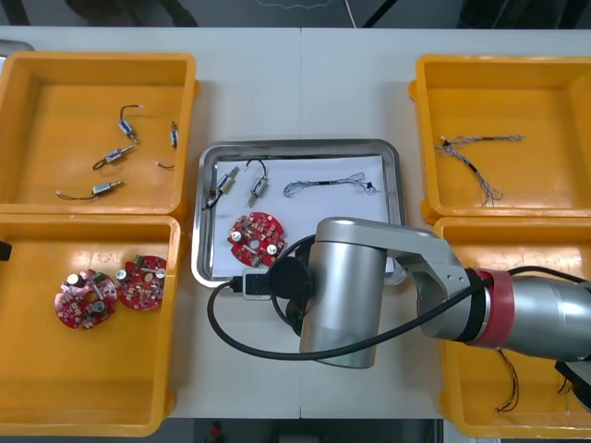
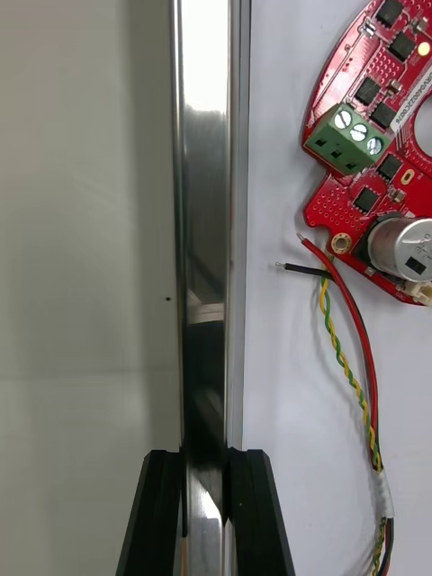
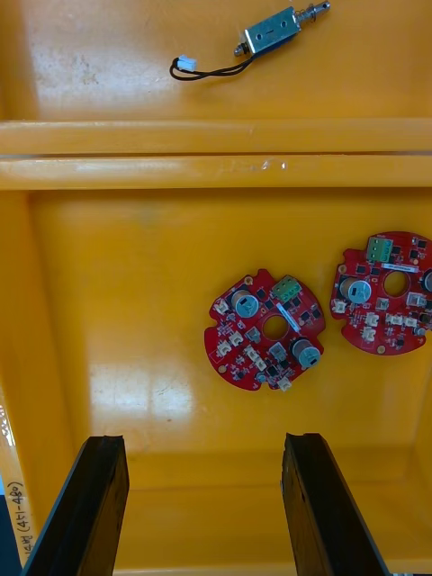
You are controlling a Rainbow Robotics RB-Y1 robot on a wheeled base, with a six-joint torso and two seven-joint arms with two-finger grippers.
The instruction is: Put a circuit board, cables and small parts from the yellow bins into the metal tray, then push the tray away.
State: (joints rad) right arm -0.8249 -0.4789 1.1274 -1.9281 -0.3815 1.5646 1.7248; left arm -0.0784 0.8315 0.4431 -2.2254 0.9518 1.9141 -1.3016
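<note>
1. The tray [image 1: 300, 145] sits mid-table, loaded with a board [image 1: 256, 237], two parts [image 1: 259, 187], a blue-white cable [image 1: 328, 185] and, beside the board, a red-yellow cable [image 2: 346, 342].
2. The right gripper [image 2: 205, 454] pinches the tray's near rim, fingers narrow on the metal — a hold that looks suited to shoving it away.
3. Bins [image 1: 97, 57] flank the tray closely on both sides. Bare table [image 1: 305, 83] lies open beyond its far rim — the likely lane.
4. The left gripper [image 3: 202, 441] hovers, fingers wide, over spare boards [image 3: 264, 328] in the near-left bin [image 3: 135, 270], seemingly idle.
</note>
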